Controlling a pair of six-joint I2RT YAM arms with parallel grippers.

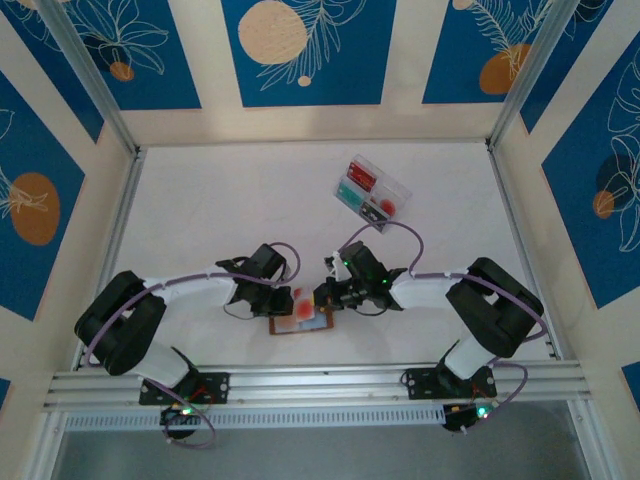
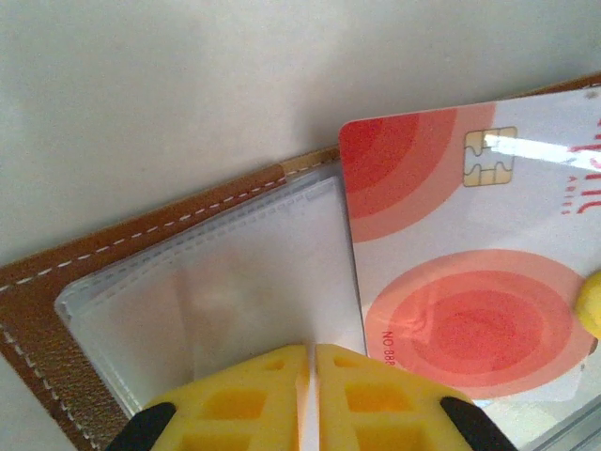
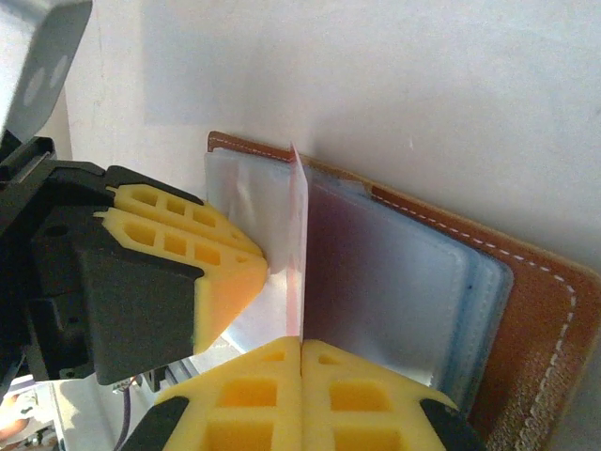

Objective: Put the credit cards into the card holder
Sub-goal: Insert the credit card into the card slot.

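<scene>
**Step in hand:** inserting one credit card (image 2: pixel 470 272) into the card holder (image 2: pixel 56 282). The holder lies open on the bench (image 1: pixel 220 200), near the edge by the arm bases, between the two arms.

**Left tool** (image 2: pixel 311 362): slightly open, its fingers close together. We judge it is nudging the edge of a clear sleeve (image 2: pixel 235 282) to lift it off the stack.

**Right tool** (image 3: pixel 300 362): clenched on the card, a white one with red rings and a chip, gripped by one edge.

**Card position:** over the holder's inner sleeves, just beside the nudged sleeve. We cannot tell whether its leading edge has entered a pocket.

**Next move (our judgement):**
- The right arm slides the card along its own plane into the gap that the left tool holds open.
- The left tool has to keep the sleeve parted without dragging the holder across the bench.
- The right tool lets go once the card is seated.

**Views compared:**
- The left wrist view gives the card's printed face and the holder's stitched brown border.
- The right wrist view gives the card edge-on, as a thin line standing among the sleeves. It also shows the left tool's fingertips against the clear sleeve, a contact the left wrist view cannot confirm.
- The top view adds a clear tray (image 1: pixel 398 184) further back on the bench, well apart from the holder. Red and teal cards lie in it, so we judge there is more to load.
</scene>
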